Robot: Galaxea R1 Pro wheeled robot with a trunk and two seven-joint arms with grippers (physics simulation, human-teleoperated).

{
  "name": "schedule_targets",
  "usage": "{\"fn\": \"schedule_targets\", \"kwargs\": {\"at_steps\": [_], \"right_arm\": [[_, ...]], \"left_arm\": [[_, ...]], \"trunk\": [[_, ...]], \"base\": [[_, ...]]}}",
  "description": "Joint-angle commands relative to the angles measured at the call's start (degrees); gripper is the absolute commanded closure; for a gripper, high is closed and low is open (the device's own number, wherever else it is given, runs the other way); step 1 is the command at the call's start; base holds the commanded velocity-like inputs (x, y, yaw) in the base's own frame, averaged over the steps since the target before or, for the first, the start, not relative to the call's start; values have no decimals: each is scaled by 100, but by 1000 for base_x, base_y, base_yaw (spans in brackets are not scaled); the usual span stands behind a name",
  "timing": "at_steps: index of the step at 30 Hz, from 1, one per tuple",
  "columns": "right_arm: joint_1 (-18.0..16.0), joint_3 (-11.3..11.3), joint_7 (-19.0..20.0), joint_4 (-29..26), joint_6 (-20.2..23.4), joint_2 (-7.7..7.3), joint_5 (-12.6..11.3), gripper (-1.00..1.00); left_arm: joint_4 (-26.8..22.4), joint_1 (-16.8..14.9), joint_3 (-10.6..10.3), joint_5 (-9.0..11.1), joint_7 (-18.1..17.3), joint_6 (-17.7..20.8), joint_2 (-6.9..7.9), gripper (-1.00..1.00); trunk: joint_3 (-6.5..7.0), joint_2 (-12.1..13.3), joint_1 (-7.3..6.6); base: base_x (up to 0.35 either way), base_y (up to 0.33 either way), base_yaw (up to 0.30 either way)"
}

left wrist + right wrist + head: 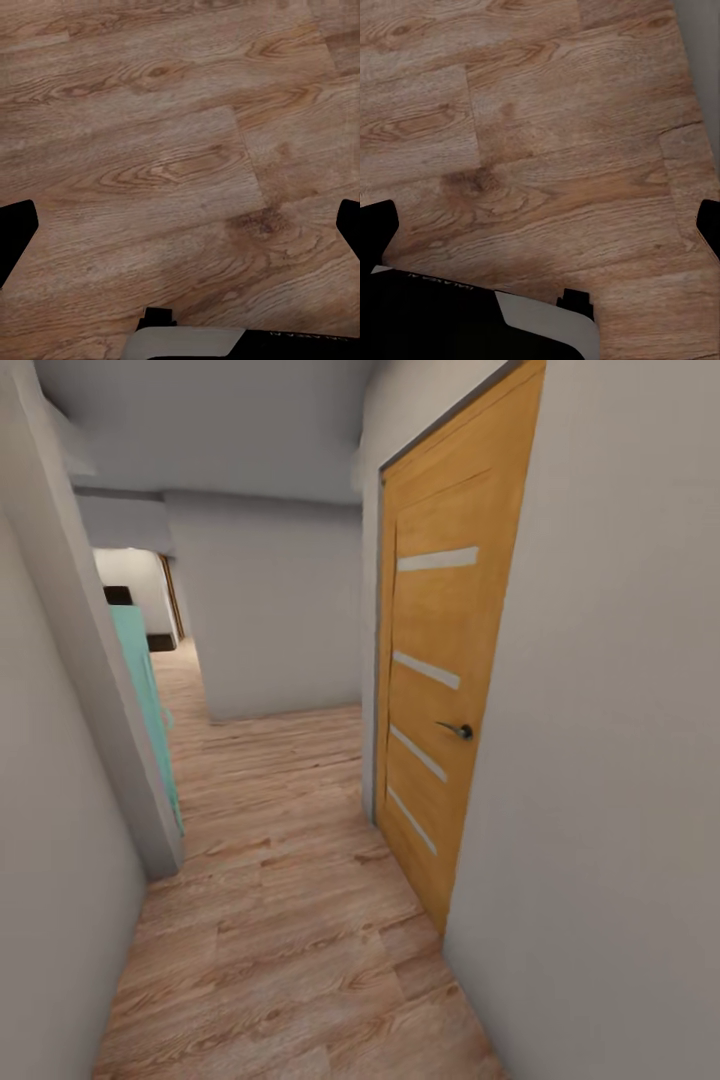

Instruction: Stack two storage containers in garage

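Facing a wood-floored hallway (pixel 290 920), an orange-brown door (pixel 440 690) standing right, both hands, left hand (pixel 180 229) and right hand (pixel 540 229), are hanging apart, empty.

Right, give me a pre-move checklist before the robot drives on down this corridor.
1. Path ahead: wood plank floor looks free of obstacles up to the far wall: ok.
2. Orange-brown door on the right: appears shut, handle not engaged: not ok if the route goes through it.
3. Left end effector: fingers wide apart, nothing between them, floor below: ok.
4. Right end effector: open, nothing held: ok.
5. Storage containers' location: cannot tell.
6. What lies past the teal panel on the left: cannot tell.
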Motion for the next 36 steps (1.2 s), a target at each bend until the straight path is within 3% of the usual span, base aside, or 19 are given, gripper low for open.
{"fn": "schedule_targets", "kwargs": {"at_steps": [1,36], "right_arm": [[-11,-50,8,22,-40,-4,55,-100],[-11,-49,8,22,-40,-4,57,-100]], "left_arm": [[25,-13,6,33,-15,-36,-1,-100],[28,-13,6,31,-8,-32,-9,-100]], "trunk": [[-9,-9,6],[-9,-9,6]], "base": [[323,0,279],[323,0,279]]}}
